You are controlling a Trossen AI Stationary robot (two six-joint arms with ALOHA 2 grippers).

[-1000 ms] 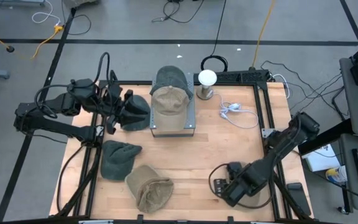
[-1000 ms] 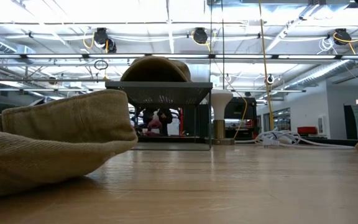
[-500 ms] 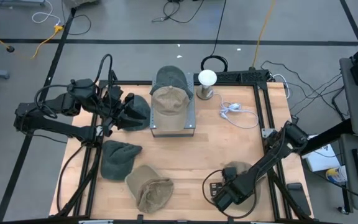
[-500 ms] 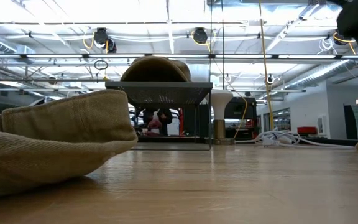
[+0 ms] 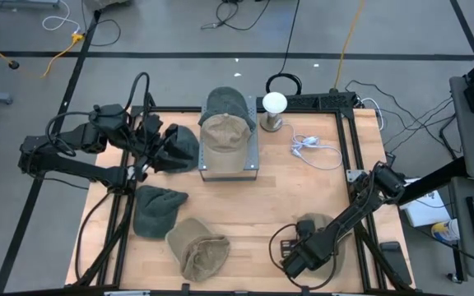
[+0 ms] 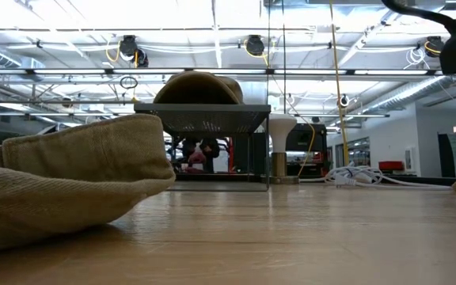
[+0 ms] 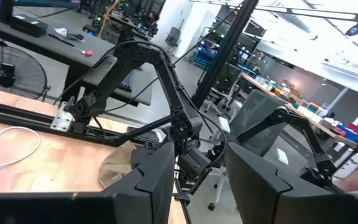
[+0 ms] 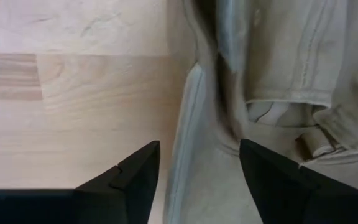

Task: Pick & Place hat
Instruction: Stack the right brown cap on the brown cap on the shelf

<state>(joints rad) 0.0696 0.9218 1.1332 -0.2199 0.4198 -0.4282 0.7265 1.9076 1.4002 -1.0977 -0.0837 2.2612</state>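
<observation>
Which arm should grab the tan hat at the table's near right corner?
Right. The right gripper hangs directly over that tan hat, fingers open and straddling its brim edge. The left gripper is across the table beside the rack.

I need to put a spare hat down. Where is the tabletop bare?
Bare wood lies mid-table, between the stand, the white cable and the tan hat. The left side is crowded with two dark hats. The right gripper hangs over a tan hat near the front right.
</observation>
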